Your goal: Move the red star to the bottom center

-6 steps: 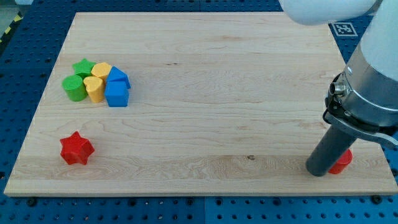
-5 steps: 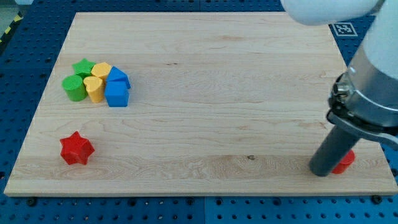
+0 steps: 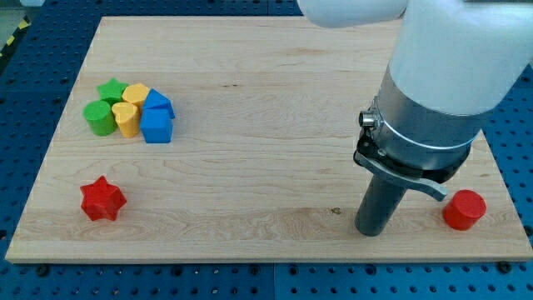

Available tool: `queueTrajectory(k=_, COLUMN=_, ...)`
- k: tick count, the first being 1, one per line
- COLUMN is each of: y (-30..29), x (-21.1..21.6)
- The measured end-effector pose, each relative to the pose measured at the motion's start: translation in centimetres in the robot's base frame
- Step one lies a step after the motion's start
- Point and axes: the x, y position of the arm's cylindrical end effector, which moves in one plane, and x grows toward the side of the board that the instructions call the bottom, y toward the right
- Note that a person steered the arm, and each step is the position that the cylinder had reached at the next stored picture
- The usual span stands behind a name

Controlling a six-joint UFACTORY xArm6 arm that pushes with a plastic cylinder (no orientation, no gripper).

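Observation:
The red star (image 3: 102, 199) lies near the wooden board's (image 3: 266, 92) bottom left corner. My tip (image 3: 371, 232) touches the board near the bottom edge, right of centre, far to the right of the red star. A red cylinder (image 3: 463, 209) stands to the right of my tip, apart from it.
A tight cluster sits at the upper left: a green star (image 3: 112, 89), a green cylinder (image 3: 99, 117), two yellow blocks (image 3: 128, 117), and two blue blocks (image 3: 156, 125). The arm's large body (image 3: 441, 75) hangs over the board's right side.
My tip has moved left, away from the red cylinder, which now stands fully uncovered. The red star and the cluster have not moved.

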Motion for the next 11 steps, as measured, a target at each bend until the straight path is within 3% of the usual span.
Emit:
queueTrajectory(k=8, y=-34.7, x=0.3)
queueTrajectory(k=9, y=-36.8, x=-1.1)
queueTrajectory(k=11, y=-32.5, x=-2.2)
